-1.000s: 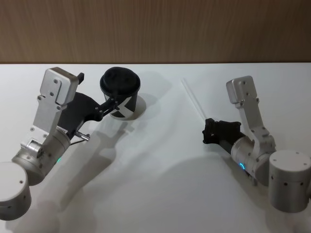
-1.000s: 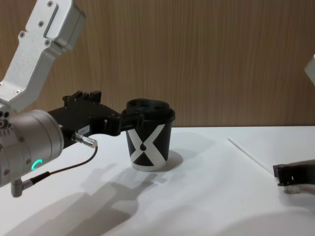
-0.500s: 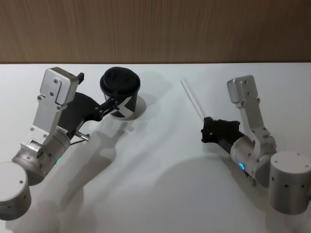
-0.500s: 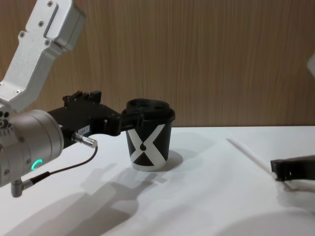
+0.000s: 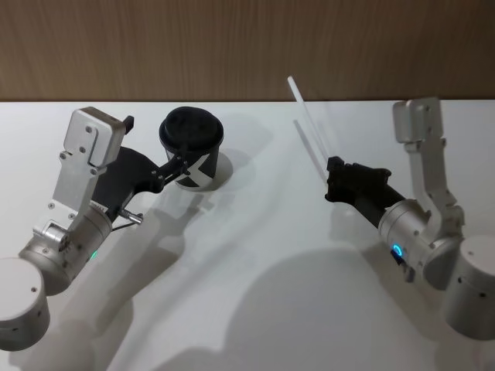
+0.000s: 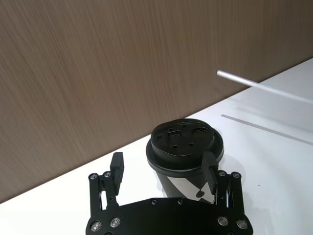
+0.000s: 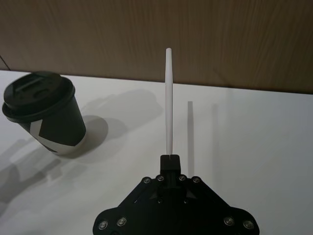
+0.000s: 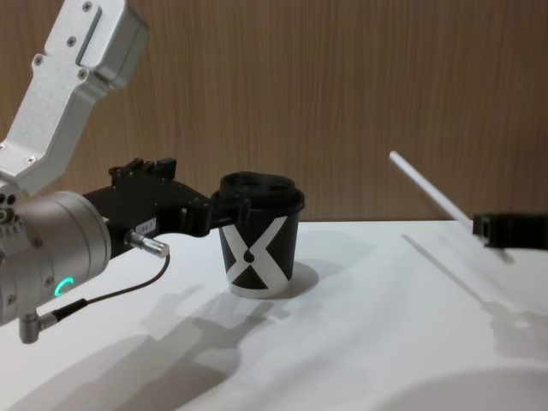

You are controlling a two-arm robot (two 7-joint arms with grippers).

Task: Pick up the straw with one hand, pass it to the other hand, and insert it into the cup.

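Two pincers: we see both above the white counter.
Right pincer: clamped on the straw's lower end, holding it off the counter, tilted up toward the wooden wall.
Left pincer: parted, just short of the cup.
Cup: upright on the counter, well apart from the straw.

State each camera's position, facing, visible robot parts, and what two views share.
Left wrist: on the left arm, looking along the open left gripper at the cup and wood wall.
Right wrist: on the right arm, looking along the right gripper, shut on the straw.
Head: high, facing forward and down at the table; both grippers show.
Chest: low, facing across the table; left gripper from the left, right gripper at the right edge.
Head and chest share cup, straw and both grippers.
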